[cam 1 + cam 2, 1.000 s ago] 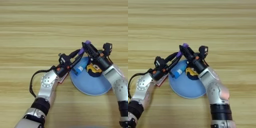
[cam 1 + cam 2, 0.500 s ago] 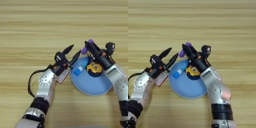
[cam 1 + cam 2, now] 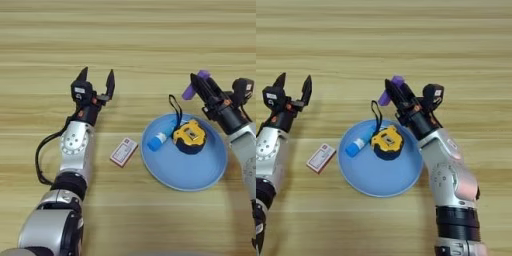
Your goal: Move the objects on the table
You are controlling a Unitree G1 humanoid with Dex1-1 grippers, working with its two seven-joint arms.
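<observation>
The yellow-and-black tape measure (image 3: 189, 136) lies inside the blue plate (image 3: 182, 184), its black strap (image 3: 174, 107) trailing over the far rim. On the bare table (image 3: 125, 40), just left of the plate, lies the small red-and-white box (image 3: 123, 151). My right gripper (image 3: 199, 86) is shut on the purple bar (image 3: 192, 87), holding it above the table just beyond the plate's far right rim. My left gripper (image 3: 96, 81) stands open and empty, raised well to the left of the plate and beyond the box.
A blue-and-white tube (image 3: 160, 140) rests in the plate's left part, next to the tape measure. Wide stretches of wood lie beyond both grippers and in front of the plate (image 3: 376, 193).
My left gripper has pulled away from the plate's left rim, swinging left and farther out with its fingers spread. My right gripper has carried the purple bar slightly to the right.
</observation>
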